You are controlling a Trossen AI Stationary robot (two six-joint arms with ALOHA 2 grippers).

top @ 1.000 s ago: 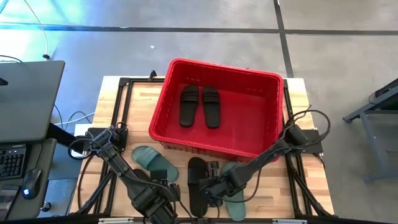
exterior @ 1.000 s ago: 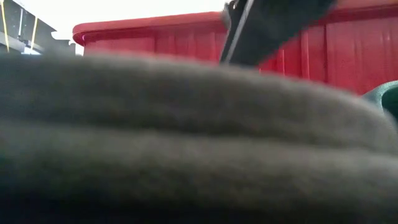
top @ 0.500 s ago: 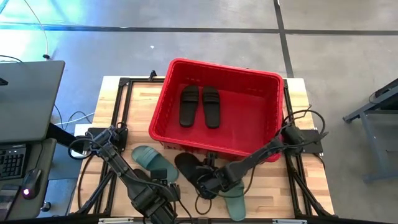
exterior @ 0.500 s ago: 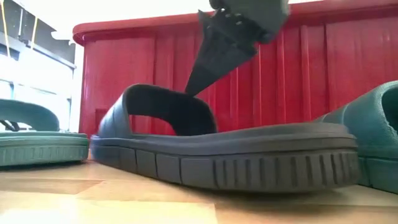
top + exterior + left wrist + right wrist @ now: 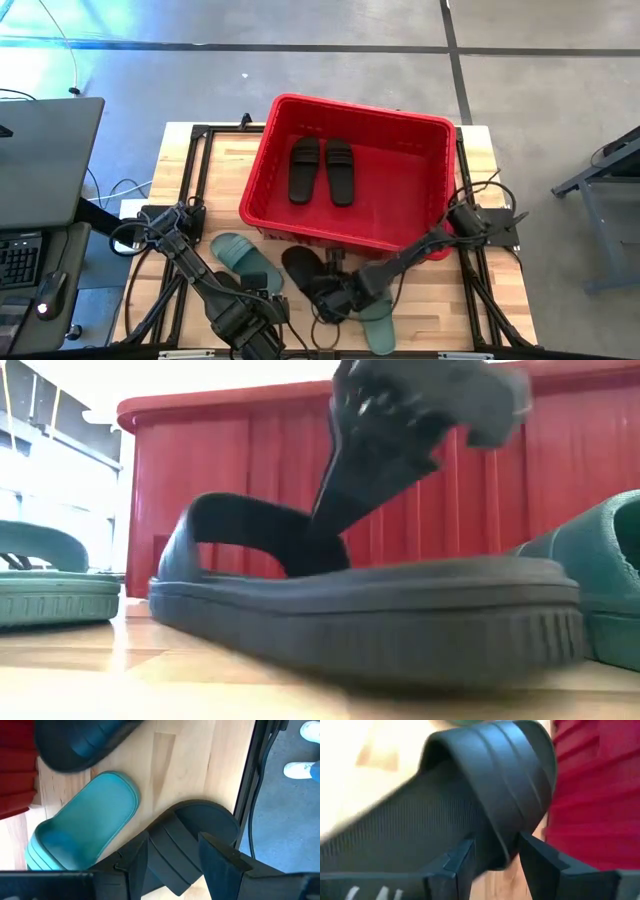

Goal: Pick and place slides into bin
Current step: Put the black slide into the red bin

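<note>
- Right gripper (image 5: 337, 293) open around strap of black slide (image 5: 305, 277), at 6 o'clock of the bin (image 5: 262, 170); a second ago it lay straight, now swung toe toward 10 o'clock.
- Low view: slide near-flat on the table (image 5: 225, 170), lift not yet begun.
- Left gripper (image 5: 172, 852) open over another black slide (image 5: 200, 827), unmoved.
- Two black slides (image 5: 322, 170) already binned.
</note>
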